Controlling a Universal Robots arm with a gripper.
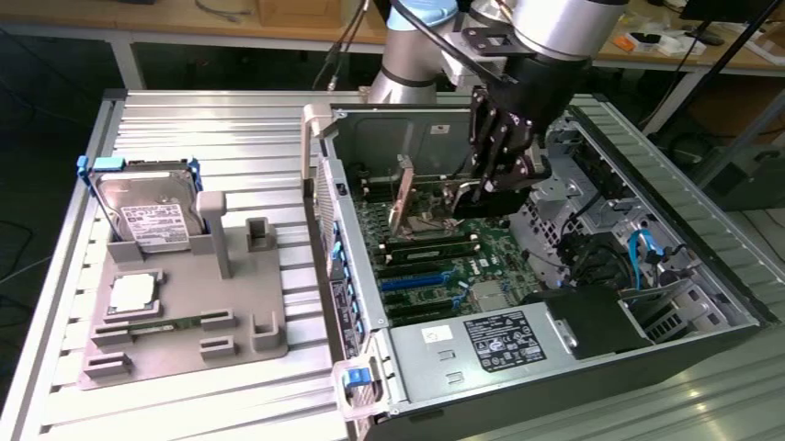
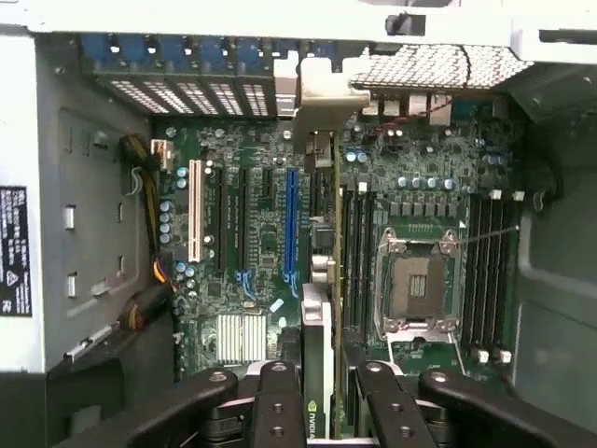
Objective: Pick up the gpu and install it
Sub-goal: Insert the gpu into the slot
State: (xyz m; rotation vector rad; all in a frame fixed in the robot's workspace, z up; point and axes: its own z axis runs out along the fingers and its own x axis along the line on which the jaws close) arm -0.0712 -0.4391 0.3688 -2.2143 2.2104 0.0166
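The gripper is clamped on the gpu, which stands on edge above the motherboard in the open computer case. Its long axis runs toward the rear slots. Its label reads NVIDIA.

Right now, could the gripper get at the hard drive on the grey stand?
Probably not: the gripper is down inside the open computer case, shut on the gpu, and the hard drive stands outside, beyond the case wall.
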